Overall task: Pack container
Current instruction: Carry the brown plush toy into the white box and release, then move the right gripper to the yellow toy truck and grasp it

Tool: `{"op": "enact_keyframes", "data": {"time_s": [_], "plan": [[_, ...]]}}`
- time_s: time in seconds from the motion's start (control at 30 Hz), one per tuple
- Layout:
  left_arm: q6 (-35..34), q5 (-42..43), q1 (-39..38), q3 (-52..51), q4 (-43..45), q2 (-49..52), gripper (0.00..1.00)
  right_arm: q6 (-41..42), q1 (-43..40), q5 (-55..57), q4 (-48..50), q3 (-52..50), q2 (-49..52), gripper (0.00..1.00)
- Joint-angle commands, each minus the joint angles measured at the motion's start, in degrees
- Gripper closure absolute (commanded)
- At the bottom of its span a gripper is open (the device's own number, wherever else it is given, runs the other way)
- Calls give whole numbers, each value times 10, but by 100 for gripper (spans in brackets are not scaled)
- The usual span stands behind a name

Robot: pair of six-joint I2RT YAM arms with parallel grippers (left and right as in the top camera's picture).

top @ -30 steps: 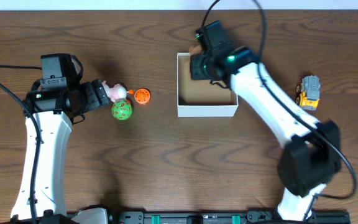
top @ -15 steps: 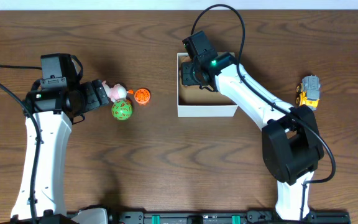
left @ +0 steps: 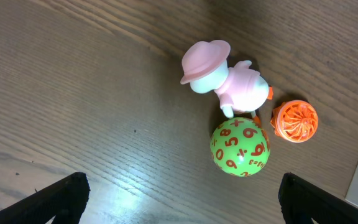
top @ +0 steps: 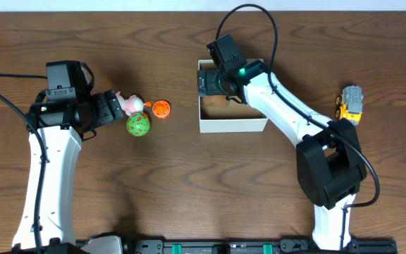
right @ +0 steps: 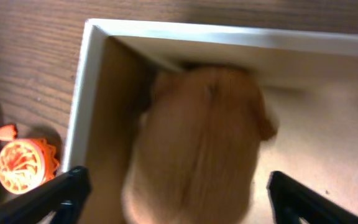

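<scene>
The container (top: 232, 125), a white box with a tan inside, stands at the table's middle back. My right gripper (top: 212, 83) hangs open over its back left corner. In the right wrist view a brown furry toy (right: 197, 143) lies blurred in that corner of the container (right: 82, 106), between the spread fingers of the right gripper (right: 179, 205) and touching neither. My left gripper (top: 113, 107) is open just left of a pink hatted figure (top: 130, 104), a green numbered ball (top: 138, 125) and an orange ball (top: 161, 109). In the left wrist view the left gripper (left: 188, 205) holds nothing.
A yellow and grey toy truck (top: 350, 104) sits at the far right of the wooden table. The three small toys cluster left of the container, as the pink figure (left: 225, 78), green ball (left: 240, 147) and orange ball (left: 294, 121).
My right gripper moved to the container's back left corner and opened, letting go of the brown toy inside. The container shifted slightly left. The left arm has not moved.
</scene>
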Motion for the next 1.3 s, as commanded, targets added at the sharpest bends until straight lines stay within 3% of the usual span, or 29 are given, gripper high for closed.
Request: {"op": "enact_keyframes", "data": {"time_s": [0.0,0.2,0.37,0.6,0.77,0.9,1.0,1.27], "plan": [[3,-1,2,9,-1,3,2,-18,3,2,2,3,7,1],[3,-1,2,9,-1,3,2,-49,-5,43,-25,5,-48,2],[3,-1,2,9,-1,3,2,-69,-47,125,-81,5,-166,1],[3,-1,2,9,-1,3,2,-68,-213,166,-185,5,-276,1],[3,-1,2,9,-1,3,2,-68,-347,153,-245,-18,-263,1],[3,-1,2,9,-1,3,2,-103,-410,110,-212,-76,-238,1],[3,-1,2,9,-1,3,2,-180,-431,75,-168,-110,-214,1],[3,-1,2,9,-1,3,2,-228,-446,64,-146,-116,-144,1]]}}
